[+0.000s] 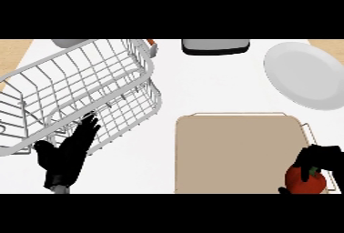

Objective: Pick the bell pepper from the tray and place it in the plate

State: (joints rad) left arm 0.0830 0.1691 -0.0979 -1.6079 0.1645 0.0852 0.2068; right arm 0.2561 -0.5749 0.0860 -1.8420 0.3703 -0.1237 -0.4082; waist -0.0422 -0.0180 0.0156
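In the head view, the right robot hand [321, 157] is curling its fingers around the red bell pepper [306, 181], which is sitting at the lower right corner of the tan tray [232, 152]. Whether the pepper is resting on the tray or just being lifted off it is not clear from this angle. The white plate [304, 75] is lying well apart, up at the far right of the white desk [201, 91], with nothing on it. So the grasp seems to be in hand, while the carry to the plate and the release are judged to be left.

The left robot hand [70, 152] is resting at the lower left with straight fingers, holding nothing, its fingertips overlapping the wire basket [87, 86].

The pepper is partly covered by the fingers, and the right forearm is cut off by the right edge. A dark object [215, 46] and a pale round thing [67, 43] at the top are cropped and hard to identify.
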